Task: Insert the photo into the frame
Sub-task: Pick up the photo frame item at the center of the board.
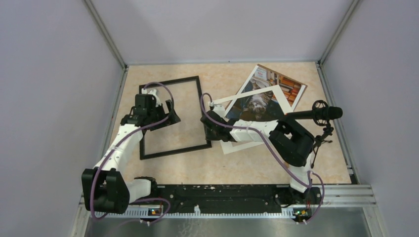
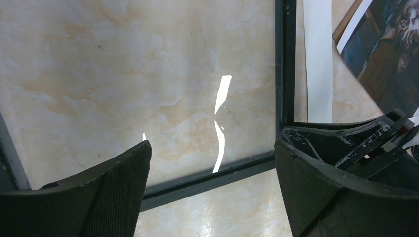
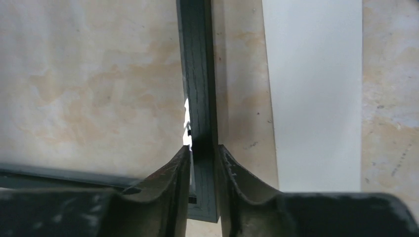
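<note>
Frame (image 1: 175, 151): right rail pinched by right gripper (image 3: 202, 148); left gripper (image 2: 212, 143) spread wide above it; photo (image 1: 276, 86) lies farther right, that gripper's side.

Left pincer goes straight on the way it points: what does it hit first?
Probably the frame: its glossy pane just inside the black border, near a corner. The left pincer is open above it; height unclear.
</note>
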Controlling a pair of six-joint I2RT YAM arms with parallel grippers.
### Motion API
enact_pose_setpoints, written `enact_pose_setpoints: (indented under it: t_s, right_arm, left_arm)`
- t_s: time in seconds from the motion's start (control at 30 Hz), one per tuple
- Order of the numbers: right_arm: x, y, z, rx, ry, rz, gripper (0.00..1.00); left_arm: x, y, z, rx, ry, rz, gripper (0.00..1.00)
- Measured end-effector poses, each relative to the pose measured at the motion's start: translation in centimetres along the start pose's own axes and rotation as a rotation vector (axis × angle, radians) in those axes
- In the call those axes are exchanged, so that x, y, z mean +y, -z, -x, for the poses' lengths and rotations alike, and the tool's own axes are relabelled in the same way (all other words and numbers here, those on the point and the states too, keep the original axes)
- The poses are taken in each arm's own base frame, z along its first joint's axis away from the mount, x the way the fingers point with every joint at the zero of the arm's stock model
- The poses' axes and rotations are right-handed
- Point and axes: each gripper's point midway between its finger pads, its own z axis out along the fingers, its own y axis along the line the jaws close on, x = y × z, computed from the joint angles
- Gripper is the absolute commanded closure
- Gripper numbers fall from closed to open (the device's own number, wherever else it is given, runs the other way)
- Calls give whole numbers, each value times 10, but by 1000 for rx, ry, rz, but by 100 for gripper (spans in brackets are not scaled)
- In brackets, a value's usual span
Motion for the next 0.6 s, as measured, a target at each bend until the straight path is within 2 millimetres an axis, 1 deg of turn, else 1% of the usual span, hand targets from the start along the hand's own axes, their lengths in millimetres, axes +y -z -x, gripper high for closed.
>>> enact_pose_setpoints:
  t_s: [0.07,0.1,0.13,0.23,0.33,0.37,0.43,0.5,0.57,0.6]
  right_arm:
    - [6,0,2,-2,-13,20,43]
    - [11,1,7,-9,-8,31,35]
    - [13,2,9,-13,-10,36,30]
    - [17,11,20,-36,36,60,23]
    - [8,31,32,-47,67,73,18]
    - [0,39,36,-48,62,73,17]
    - [-25,53,44,-45,27,67,17]
    - [-58,62,50,-43,-22,29,16]
    - [-94,69,52,-41,-66,-35,15]
    - [-107,72,51,-35,-80,-63,16]
  left_arm:
    - [-1,0,-1,4,-5,-9,2]
    - [-3,0,-1,7,-11,-19,2]
    - [-5,1,-2,12,-19,-35,1]
    - [-15,2,-4,26,-38,-100,2]
    - [-32,3,-6,35,-59,-200,2]
    - [-38,4,-7,40,-65,-245,2]
    - [-52,5,-12,55,-69,-333,2]
    - [-66,5,-15,76,-62,-410,2]
    - [-83,2,-19,110,-29,-498,2]
    - [-91,-1,-22,130,-6,-531,1]
